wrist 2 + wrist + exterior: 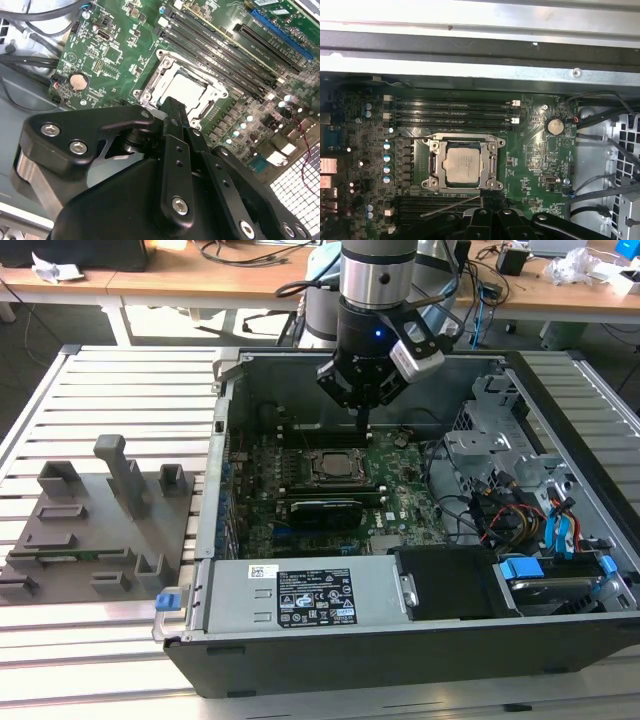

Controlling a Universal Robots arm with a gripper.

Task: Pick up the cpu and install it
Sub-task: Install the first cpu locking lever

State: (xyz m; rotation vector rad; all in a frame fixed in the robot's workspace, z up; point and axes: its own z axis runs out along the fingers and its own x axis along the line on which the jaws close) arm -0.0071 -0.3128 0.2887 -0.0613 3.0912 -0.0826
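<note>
- Exterior view: the black gripper (366, 418) hangs inside an open computer case (300, 635) of dark sheet metal, above the green motherboard (400, 495). Its narrow fingers look pressed together with nothing between them. The cpu (330, 467) sits in its metal-framed socket just below. The case rests on a ribbed aluminium table (120, 375); grey plastic fixture blocks (95, 525) stand toward the exterior view's left, wooden desks (230, 285) behind.
- Second wrist view: matte black, bolted gripper links; the closed fingers (175, 112) are empty, their tip overlapping the socket's near edge. The cpu (187, 90) is a flat, pale, shiny square.
- First wrist view: the cpu (462, 165) lies seated in the socket frame (433, 166), silvery-pink with a darker rim.
</note>
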